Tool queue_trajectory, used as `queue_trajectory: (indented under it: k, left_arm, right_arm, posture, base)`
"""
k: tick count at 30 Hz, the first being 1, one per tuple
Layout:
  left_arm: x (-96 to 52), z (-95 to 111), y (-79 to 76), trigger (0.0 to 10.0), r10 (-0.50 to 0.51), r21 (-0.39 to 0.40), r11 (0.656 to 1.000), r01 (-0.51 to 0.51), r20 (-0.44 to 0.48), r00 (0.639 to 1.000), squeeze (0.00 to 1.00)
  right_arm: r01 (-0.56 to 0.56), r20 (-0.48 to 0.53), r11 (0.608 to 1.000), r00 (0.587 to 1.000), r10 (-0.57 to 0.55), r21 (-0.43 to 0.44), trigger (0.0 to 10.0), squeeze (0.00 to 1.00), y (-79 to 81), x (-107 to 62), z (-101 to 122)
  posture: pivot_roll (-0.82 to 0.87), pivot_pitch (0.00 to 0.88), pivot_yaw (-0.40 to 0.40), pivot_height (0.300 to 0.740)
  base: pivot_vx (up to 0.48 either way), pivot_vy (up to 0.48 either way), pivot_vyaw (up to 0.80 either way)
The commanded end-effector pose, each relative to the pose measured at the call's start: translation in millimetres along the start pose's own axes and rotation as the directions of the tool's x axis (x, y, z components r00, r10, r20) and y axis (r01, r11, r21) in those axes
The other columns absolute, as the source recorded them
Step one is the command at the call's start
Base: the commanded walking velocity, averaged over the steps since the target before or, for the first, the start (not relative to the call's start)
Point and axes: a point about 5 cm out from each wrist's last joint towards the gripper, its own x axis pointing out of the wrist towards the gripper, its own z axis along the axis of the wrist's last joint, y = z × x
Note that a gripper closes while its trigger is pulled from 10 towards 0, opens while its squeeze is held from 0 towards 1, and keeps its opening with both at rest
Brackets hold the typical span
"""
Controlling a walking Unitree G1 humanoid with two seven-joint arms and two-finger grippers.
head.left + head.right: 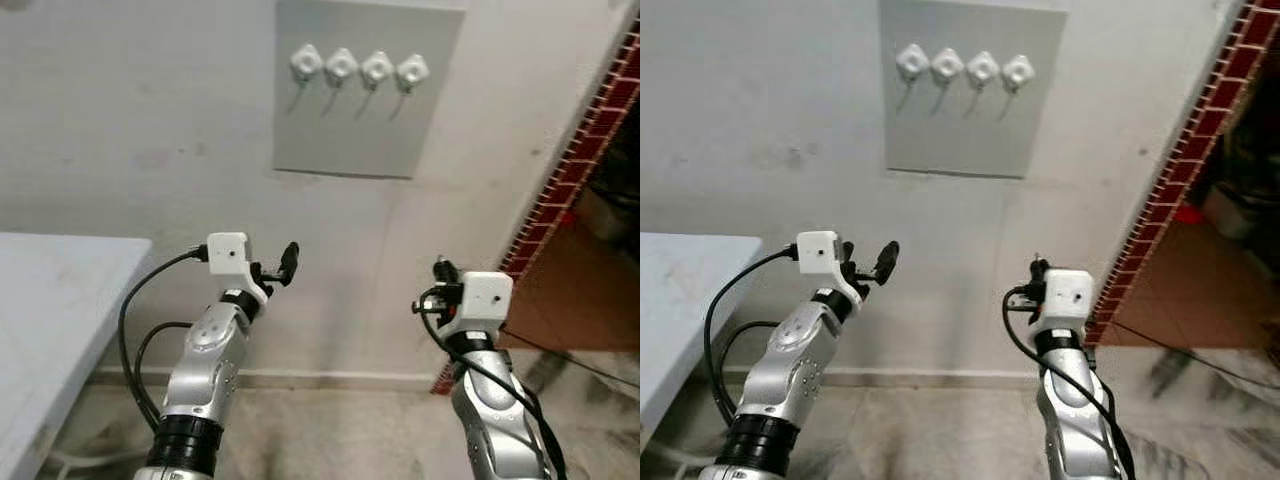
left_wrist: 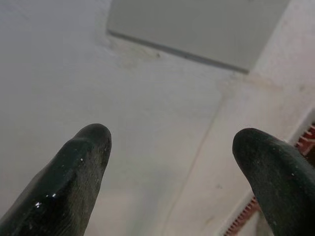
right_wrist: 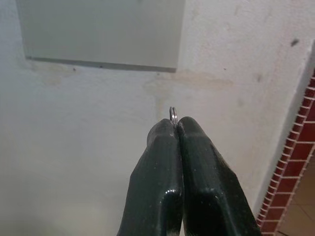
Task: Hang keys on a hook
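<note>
Pinching a thin metal key ring [image 3: 173, 114] between its 2 pressed-together fingers [image 3: 157, 187], the right end effector [image 1: 440, 270] stands in the lower right of the frame, pointing up at the wall. Only a small arc of the ring shows above the fingertips. The left end effector [image 1: 288, 260] is in the lower middle-left, its 2 fingers [image 2: 74, 172] spread wide and holding nothing. A grey panel [image 1: 365, 140] sits at the top centre of the wall, carrying 4 white hooks [image 1: 358, 68] in a row. A pale bench [image 1: 50, 300] fills the lower left corner.
</note>
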Motion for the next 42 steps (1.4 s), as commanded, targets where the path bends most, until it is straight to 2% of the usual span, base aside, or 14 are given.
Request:
queue_trajectory:
  k: [1,7,15,27,33,42]
  left_arm:
    - [-7.6,0,-4.1,10.0,-0.022,0.017,1.0,0.022,0.001,1.0,0.0]
    - [-19.9,-5,-0.3,10.0,-0.033,0.042,0.999,0.033,-0.001,0.999,0.0]
    - [-17.7,5,7.0,10.0,-0.007,0.044,0.999,0.005,0.035,0.999,0.0]
    - [-17.6,8,8.5,10.0,-0.002,-0.018,1.0,0.003,0.036,0.999,0.0]
    - [-17.7,8,8.3,10.0,-0.001,-0.022,1.0,0.002,0.034,0.999,0.0]
    - [-14.6,5,7.3,10.0,0.061,-0.05,0.997,-0.061,0.006,0.998,0.0]
  right_arm:
    - [-0.013,0.037,1.0,0.999,0.013,-0.007,10.0,0.0,-5.6,-0.4,7]
    - [-0.033,0.038,0.999,0.999,0.034,-0.023,10.0,0.0,-10.1,-2.3,9]
    - [-0.023,0.031,1.0,0.999,0.023,-0.013,10.0,0.0,-12.4,-7.3,8]
    - [-0.032,0.029,0.999,0.999,0.032,0.006,10.0,0.0,-8.3,-12.6,8]
    - [-0.036,0.024,0.999,0.999,0.036,0.004,10.0,0.0,-7.8,-13.9,7]
    - [-0.04,0.018,0.999,0.999,0.04,0.004,10.0,0.0,-7.1,-15.4,8]
  posture:
    - [-0.07,0.0,-0.037,0.74]
    - [-0.07,0.0,-0.043,0.74]
    - [-0.06,0.0,-0.051,0.74]
    - [-0.06,0.0,-0.055,0.74]
    - [-0.06,0.0,-0.057,0.74]
    - [-0.06,0.0,-0.06,0.74]
  base:
    - [0.0,0.0,0.0]
    - [0.0,0.0,0.0]
    - [0.0,0.0,0.0]
    - [0.0,-0.446,0.0]
    - [0.0,-0.434,0.0]
    - [0.0,0.0,0.0]
